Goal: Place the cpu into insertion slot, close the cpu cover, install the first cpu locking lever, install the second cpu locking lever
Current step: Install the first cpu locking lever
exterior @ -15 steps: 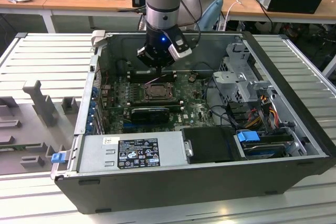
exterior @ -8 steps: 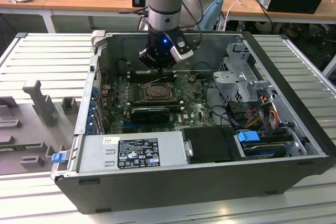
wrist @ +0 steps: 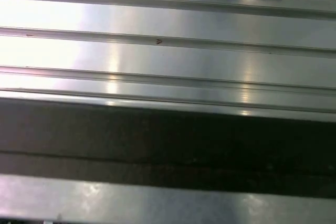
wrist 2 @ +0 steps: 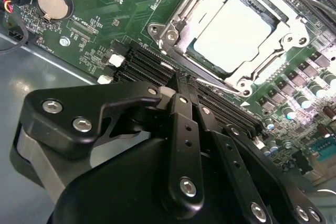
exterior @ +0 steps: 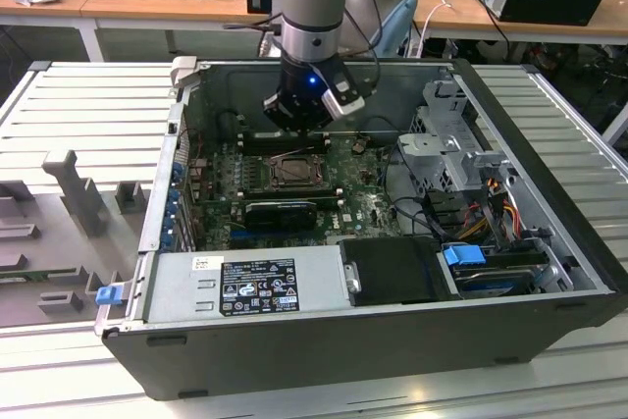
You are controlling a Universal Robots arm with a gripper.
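Inside the open computer case (exterior: 549, 183), lying on its side on a ribbed metal table (exterior: 88, 95), sit the green motherboard (exterior: 368, 208), a grey power supply (exterior: 245, 287) and a metal drive cage (exterior: 456, 139). On the board, the insertion slot (exterior: 291, 173) holds the cpu (wrist 2: 233, 35), its pale face showing through the window of the cpu cover (wrist 2: 181, 11), which lies flat over it. The gripper (exterior: 299, 125) hangs just above the board, near the socket's far edge. In the second wrist view its black fingers (wrist 2: 181, 111) meet tip to tip with nothing between them, close beside the socket, and a round coin battery (wrist 2: 52, 2) appears on the board. From the first wrist view come bright metal ridges (wrist: 168, 51) and a dark band (wrist: 168, 145).
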